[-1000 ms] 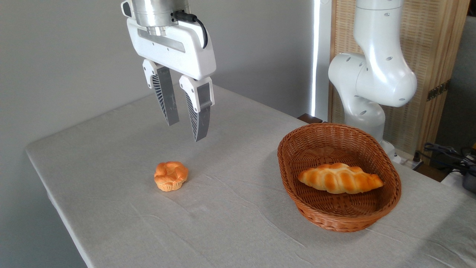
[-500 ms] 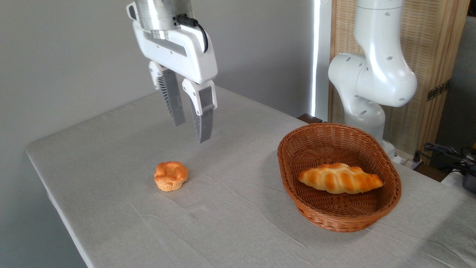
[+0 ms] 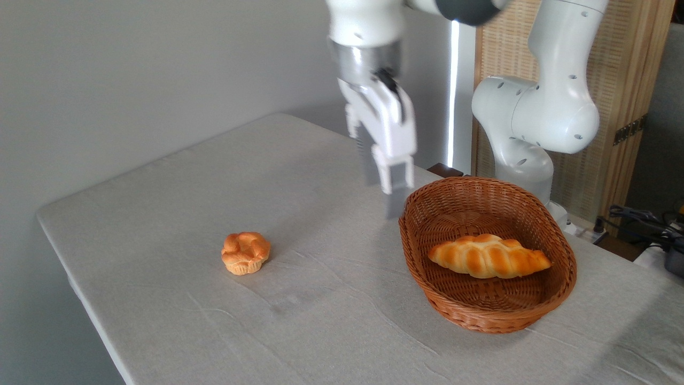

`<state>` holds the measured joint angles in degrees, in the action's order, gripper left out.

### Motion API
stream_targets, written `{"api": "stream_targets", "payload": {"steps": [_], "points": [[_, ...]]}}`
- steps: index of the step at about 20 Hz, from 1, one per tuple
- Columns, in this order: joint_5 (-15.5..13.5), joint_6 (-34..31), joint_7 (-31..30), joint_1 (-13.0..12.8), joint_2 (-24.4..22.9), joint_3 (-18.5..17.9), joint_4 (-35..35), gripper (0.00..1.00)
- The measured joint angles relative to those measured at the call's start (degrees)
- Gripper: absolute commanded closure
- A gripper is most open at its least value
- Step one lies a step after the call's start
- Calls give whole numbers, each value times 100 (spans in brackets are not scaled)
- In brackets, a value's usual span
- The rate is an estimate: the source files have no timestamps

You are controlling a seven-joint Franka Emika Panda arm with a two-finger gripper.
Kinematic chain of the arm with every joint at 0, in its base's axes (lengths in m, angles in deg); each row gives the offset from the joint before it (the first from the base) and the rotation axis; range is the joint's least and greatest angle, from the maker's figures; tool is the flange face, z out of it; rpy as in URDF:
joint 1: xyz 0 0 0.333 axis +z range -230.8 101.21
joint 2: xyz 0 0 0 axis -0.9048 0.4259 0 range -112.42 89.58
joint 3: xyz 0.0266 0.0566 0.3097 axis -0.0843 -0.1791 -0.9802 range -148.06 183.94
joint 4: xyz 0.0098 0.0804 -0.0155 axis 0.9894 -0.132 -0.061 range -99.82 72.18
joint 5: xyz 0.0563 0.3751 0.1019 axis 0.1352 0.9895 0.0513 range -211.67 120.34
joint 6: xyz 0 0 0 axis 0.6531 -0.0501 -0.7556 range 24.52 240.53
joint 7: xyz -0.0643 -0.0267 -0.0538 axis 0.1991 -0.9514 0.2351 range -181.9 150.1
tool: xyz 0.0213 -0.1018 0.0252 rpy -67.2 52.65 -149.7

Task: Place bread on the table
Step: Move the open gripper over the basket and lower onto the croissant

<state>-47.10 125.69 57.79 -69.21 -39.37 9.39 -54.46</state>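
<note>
The bread [image 3: 489,255], a long braided golden loaf, lies inside the brown wicker basket [image 3: 561,289] on the right side of the table [image 3: 331,331]. My gripper [image 3: 383,200] hangs above the table just beyond the basket's far left rim, up and to the left of the loaf. It is motion-blurred and turned nearly edge-on. Its two grey fingers [image 3: 396,195] stand apart with nothing between them, so it is open.
A small round bun [image 3: 246,252] sits on the grey cloth at the left. The arm's white base [image 3: 534,117] stands behind the basket, with a wooden screen [image 3: 630,80] and cables [image 3: 641,219] at the far right.
The gripper has swung quickly to the right, from above the small bun to the basket's left rim, and has turned about its axis. Bread, bun and basket have not moved.
</note>
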Motion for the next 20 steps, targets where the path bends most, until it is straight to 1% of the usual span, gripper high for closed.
{"api": "stream_targets", "payload": {"steps": [2,4,5,6,8,9,13,16,18,20], "points": [[24,57,769,14,-361,-545,-470,0],[39,60,1331,32,-649,-1139,-741,1],[113,60,1473,36,-761,-1316,-829,1],[284,59,1531,36,-846,-1383,-912,1],[671,58,1542,22,-952,-1364,-1100,3],[794,59,1542,7,-981,-1345,-1222,5],[913,100,1542,-29,-989,-1327,-1432,7],[1307,181,1549,-37,-988,-1325,-1490,7],[1452,234,1600,-39,-987,-1326,-1528,7],[1577,276,1608,-39,-982,-1327,-1571,10]]}}
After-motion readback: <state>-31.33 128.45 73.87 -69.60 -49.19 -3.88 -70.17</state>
